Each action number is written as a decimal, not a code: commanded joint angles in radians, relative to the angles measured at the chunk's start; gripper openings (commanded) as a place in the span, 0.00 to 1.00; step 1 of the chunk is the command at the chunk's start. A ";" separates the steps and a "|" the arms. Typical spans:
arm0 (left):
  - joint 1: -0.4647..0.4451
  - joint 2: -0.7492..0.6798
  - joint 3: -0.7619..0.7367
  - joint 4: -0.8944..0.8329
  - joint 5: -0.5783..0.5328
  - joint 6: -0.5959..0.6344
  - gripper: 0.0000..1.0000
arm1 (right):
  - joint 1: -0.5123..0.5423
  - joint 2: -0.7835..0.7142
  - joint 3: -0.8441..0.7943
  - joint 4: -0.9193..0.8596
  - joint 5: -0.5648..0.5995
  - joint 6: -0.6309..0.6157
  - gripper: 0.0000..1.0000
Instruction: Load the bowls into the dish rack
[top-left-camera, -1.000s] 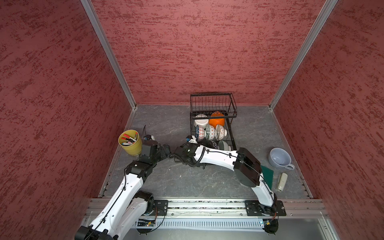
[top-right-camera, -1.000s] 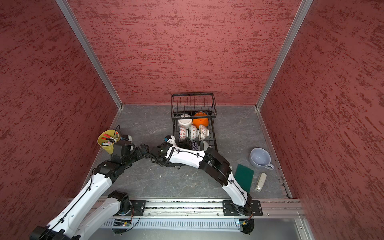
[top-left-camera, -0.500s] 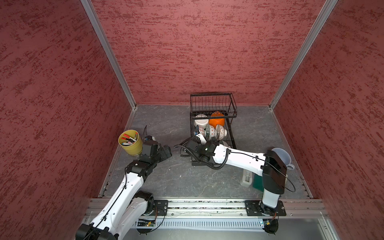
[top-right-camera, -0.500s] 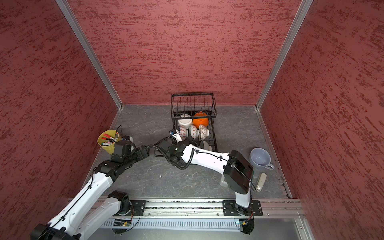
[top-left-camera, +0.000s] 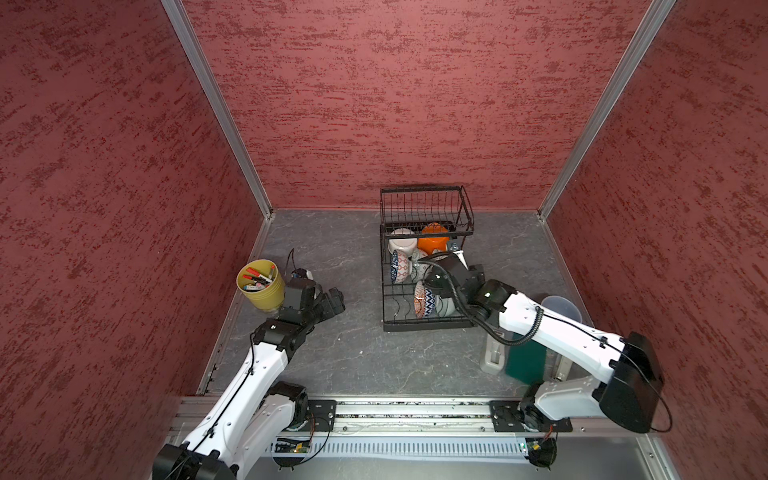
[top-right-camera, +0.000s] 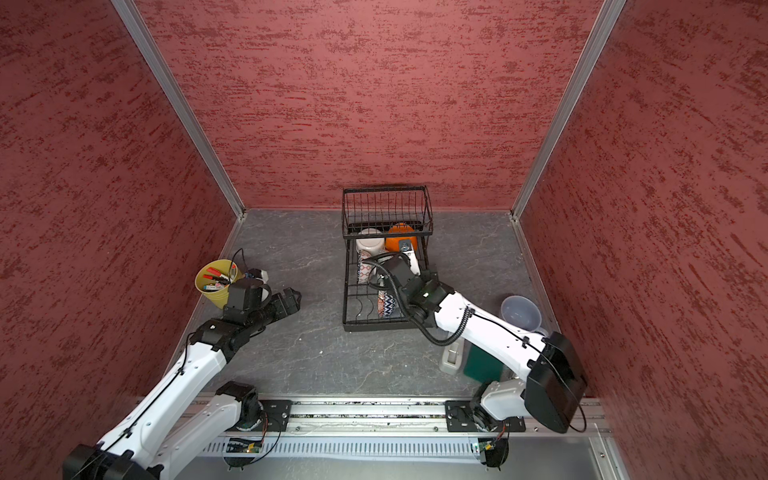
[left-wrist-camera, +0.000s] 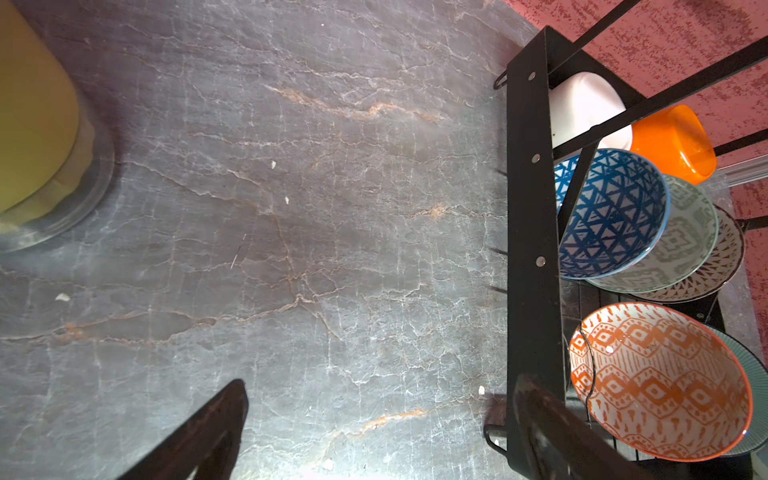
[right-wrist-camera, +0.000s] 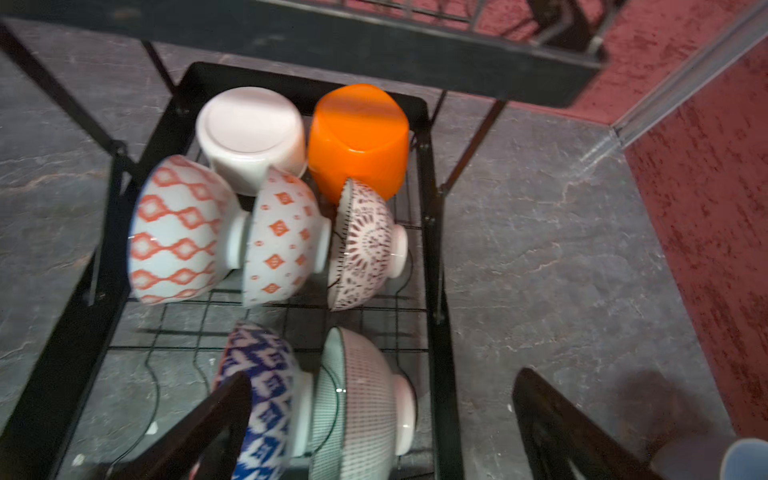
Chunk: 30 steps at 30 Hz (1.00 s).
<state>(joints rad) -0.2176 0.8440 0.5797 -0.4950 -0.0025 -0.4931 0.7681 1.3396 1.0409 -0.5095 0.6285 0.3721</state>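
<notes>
right of centre in both top views, hovering the right gripper, jaws wide and gripping nothing, over the dish rack holding all seven bowls. likely backing out: lifting and moving right, staying off the blue bowl and clear of the raised basket. resting the left gripper, equally wide and empty, left of centre.

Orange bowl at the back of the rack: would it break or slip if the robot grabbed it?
The orange bowl looks like glossy plastic, so it is probably light and unlikely to shatter. Its smooth sides might slip in a pinch. It rests bottom-up in the dish rack beside the white bowl, so a push would likely slide it rather than roll it.
</notes>
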 joint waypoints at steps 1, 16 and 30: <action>0.009 0.004 0.029 0.047 -0.013 0.025 1.00 | -0.076 -0.059 -0.066 0.127 -0.090 -0.058 0.99; 0.010 0.045 -0.023 0.203 -0.192 0.100 0.99 | -0.501 -0.066 -0.344 0.589 -0.450 -0.270 0.99; 0.052 0.160 -0.040 0.353 -0.242 0.185 0.99 | -0.760 0.203 -0.415 1.022 -0.540 -0.352 0.99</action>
<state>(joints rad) -0.1829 0.9916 0.5522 -0.2092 -0.2276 -0.3420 0.0425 1.5093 0.6460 0.3588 0.1368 0.0463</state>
